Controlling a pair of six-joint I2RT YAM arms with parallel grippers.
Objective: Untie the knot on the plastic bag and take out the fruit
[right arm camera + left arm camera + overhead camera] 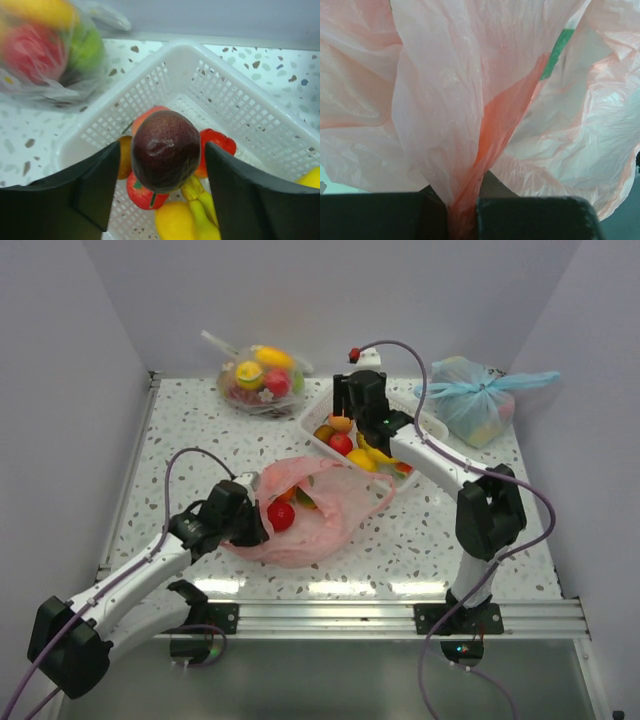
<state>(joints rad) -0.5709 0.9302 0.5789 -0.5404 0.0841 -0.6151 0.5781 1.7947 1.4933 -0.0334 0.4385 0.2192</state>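
The pink plastic bag (320, 510) lies mid-table with its mouth open; no knot shows. A red apple (281, 516) and other fruit sit in the mouth. My left gripper (255, 525) is at the bag's left edge, shut on a bunched fold of the pink film (465, 165); the film fills the left wrist view. My right gripper (343, 418) hangs over the white basket (318, 412), jaws open. A dark maroon fruit (165, 150) is between its fingers with a gap on each side. Below it lie a red apple (145, 192), a yellow fruit (175, 220) and bananas (200, 210).
A clear bag of fruit (262, 380) lies at the back left, also in the right wrist view (50, 55). A light blue bag (472, 400) tied in a bow lies at the back right. The basket's wall (240, 100) is below my right fingers.
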